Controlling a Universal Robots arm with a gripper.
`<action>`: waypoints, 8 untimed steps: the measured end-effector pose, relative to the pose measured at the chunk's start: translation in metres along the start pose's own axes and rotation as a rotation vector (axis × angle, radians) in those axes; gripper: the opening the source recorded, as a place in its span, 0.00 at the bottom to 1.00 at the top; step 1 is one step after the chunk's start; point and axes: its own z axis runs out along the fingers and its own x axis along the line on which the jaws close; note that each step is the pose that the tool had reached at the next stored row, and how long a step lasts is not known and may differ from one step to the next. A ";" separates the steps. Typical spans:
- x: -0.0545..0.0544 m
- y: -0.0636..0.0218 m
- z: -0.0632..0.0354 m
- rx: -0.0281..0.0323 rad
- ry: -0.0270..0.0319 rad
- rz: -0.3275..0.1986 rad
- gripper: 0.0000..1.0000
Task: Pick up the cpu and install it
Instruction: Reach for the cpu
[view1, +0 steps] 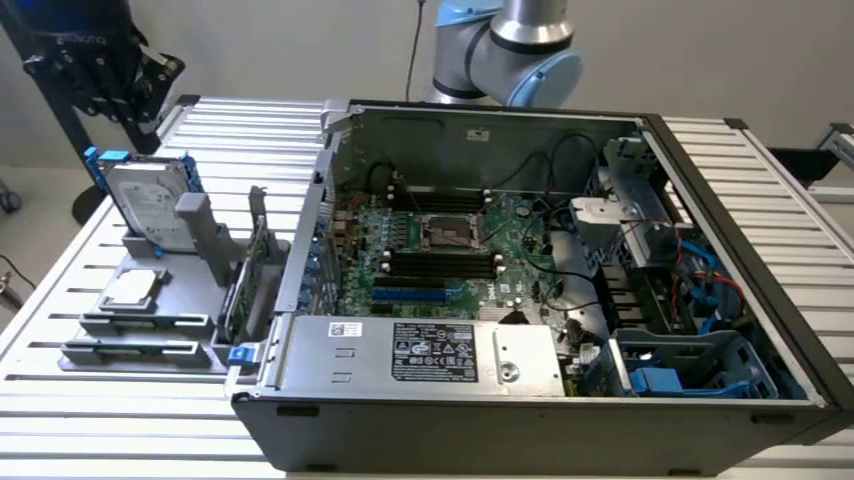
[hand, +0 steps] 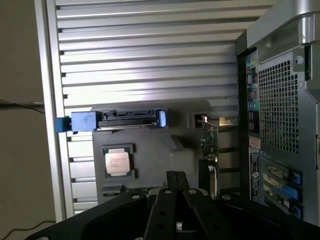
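The cpu is a small square chip with a silvery top. It lies flat in a pocket of the grey fixture on the slatted table, at the exterior view's left, outside the computer case. The wrist view looks down on the cpu from high above. My gripper hangs in the air well above the fixture, off to one side of the chip. Its two dark fingers are pressed together with nothing between them. The dark square socket sits in the middle of the motherboard inside the open case.
A silver hard drive with blue brackets stands upright at the fixture's far end. A green card stands on edge between fixture and case. The open case holds a power supply, cables and drive cages. The arm rises behind the case.
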 end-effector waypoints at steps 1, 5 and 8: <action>0.005 -0.0003 0.0008 0.0014 -0.0002 0.000 0.11; 0.023 -0.0017 0.0042 0.0073 -0.0006 0.000 0.11; 0.036 -0.0028 0.0068 0.0113 -0.0008 0.000 0.11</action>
